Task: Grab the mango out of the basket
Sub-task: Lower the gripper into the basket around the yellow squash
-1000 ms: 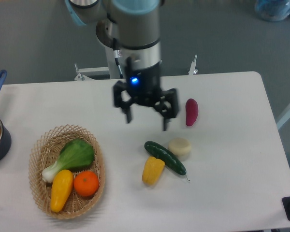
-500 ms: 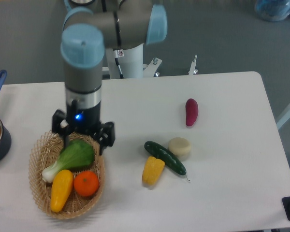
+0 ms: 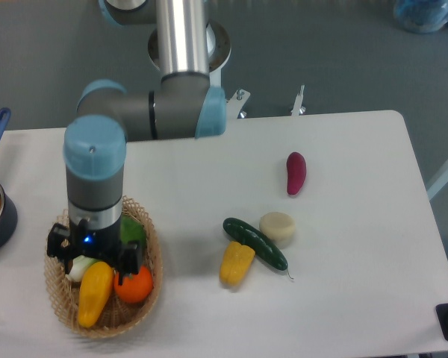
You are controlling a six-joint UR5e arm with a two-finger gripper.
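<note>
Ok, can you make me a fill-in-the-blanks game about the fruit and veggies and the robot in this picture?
1. The mango lies inside the ____.
2. The round fruit touching the mango is an ____.
3. The dark green cucumber lies on the table beside a yellow piece and a pale ____ block.
4. The gripper hangs over the ____ end of the table.

Missing words: basket; orange; round; left

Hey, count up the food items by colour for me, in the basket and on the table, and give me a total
Yellow: 2, the mango in the basket and the corn-like piece
Orange: 1, the orange
Green: 2, the leafy vegetable and the cucumber
Purple-red: 1, the sweet potato
Cream: 1, the round piece
Total: 7
</note>
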